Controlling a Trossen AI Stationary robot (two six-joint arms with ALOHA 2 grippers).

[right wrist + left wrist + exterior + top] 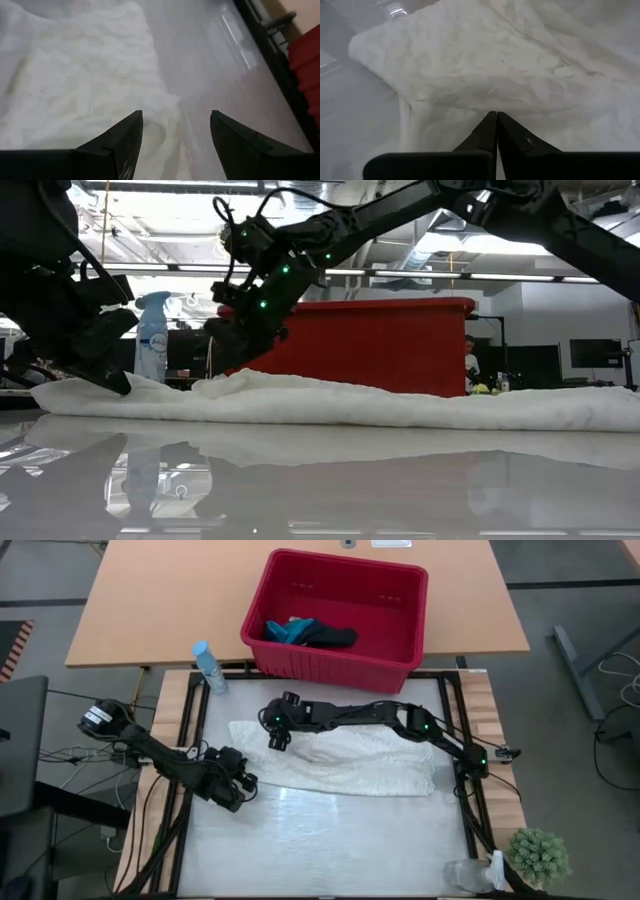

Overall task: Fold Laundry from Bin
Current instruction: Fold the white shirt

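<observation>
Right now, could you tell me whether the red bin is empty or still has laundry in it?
Not empty. The high view shows the red bin upright, with a teal-blue cloth and a dark cloth inside it; the white cloth lies spread on the table.

The large white lacy cloth lay spread flat and rumpled, its near-bin edge under the right claw and its corner touching the left claw. Beyond the right claw stood the red bin, upright, holding a teal cloth beside a dark cloth.
</observation>
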